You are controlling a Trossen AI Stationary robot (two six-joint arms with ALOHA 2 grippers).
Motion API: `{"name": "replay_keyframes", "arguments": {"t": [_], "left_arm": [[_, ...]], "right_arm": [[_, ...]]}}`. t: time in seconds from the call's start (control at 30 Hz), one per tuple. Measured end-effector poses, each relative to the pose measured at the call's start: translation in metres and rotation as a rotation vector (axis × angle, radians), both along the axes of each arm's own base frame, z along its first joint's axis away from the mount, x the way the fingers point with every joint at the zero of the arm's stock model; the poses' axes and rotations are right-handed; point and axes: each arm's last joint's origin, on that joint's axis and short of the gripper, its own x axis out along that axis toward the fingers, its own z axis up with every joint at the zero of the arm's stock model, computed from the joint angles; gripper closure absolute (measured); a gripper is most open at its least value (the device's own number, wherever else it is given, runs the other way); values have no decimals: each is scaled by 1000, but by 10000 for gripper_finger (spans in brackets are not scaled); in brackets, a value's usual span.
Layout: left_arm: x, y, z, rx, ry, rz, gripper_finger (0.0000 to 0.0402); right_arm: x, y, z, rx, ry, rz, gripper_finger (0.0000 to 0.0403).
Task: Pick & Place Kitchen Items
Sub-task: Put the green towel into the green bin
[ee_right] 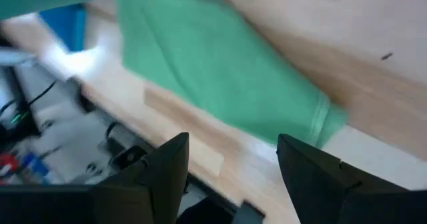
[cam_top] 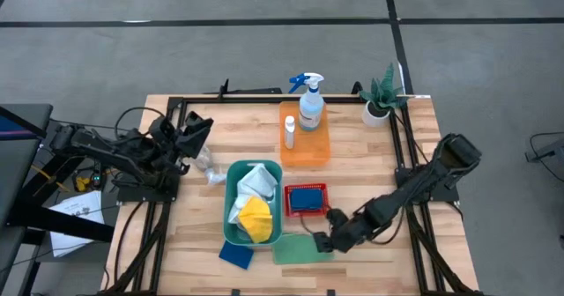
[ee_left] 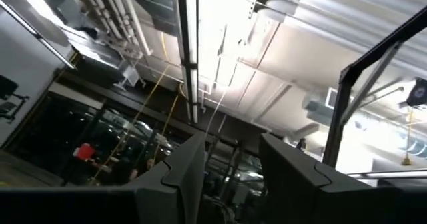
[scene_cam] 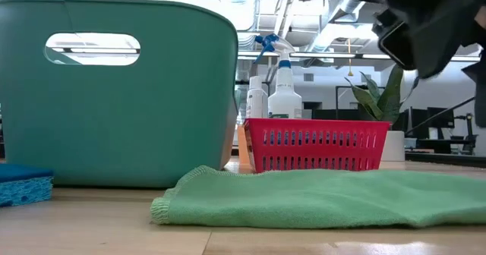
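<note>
A green cloth (cam_top: 295, 249) (scene_cam: 319, 198) (ee_right: 213, 71) lies flat on the table near the front edge. My right gripper (cam_top: 321, 240) (ee_right: 233, 157) hangs open just above the cloth's right end, slanting down, and touches nothing; it shows dark at the top right of the low view (scene_cam: 425, 20). A teal bin (cam_top: 231, 210) holds a white cloth (cam_top: 257, 181) and a yellow cloth (cam_top: 256, 217). A blue sponge (cam_top: 236, 254) lies in front of the bin. My left gripper (cam_top: 198, 129) (ee_left: 230, 161) stands open at the table's left, tipped up toward the ceiling, with nothing between its fingers.
A red basket (cam_top: 306, 188) with a blue sponge (cam_top: 307, 199) stands right of the bin. An orange tray (cam_top: 310, 151) at the back holds the spray bottle (cam_top: 309, 102) and a small white bottle (cam_top: 289, 130). A potted plant (cam_top: 381, 98) stands back right. A pale crumpled thing (cam_top: 209, 168) lies by the left arm.
</note>
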Motion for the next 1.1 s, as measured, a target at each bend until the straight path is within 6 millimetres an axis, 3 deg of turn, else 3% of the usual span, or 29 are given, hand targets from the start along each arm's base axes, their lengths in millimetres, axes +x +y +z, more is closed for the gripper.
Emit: {"name": "replay_keyframes", "arguments": {"t": [0.3, 0.53, 0.7, 0.93, 1.1], "left_arm": [[1, -2, -1, -1, 1, -66, 258], [2, -3, -1, 24, 7, -98, 261], [2, -4, -2, 22, 10, -130, 261], [3, -5, -3, 25, 29, -138, 259], [4, -6, -4, 24, 35, -144, 259]], "right_arm": [[38, 23, -1, -57, 183, -103, 184], [49, 27, 12, -227, 402, -122, 192], [64, 37, 13, -254, 388, -106, 211], [84, 46, -11, -294, 409, -62, 234], [85, 48, -19, -314, 429, -49, 239]]}}
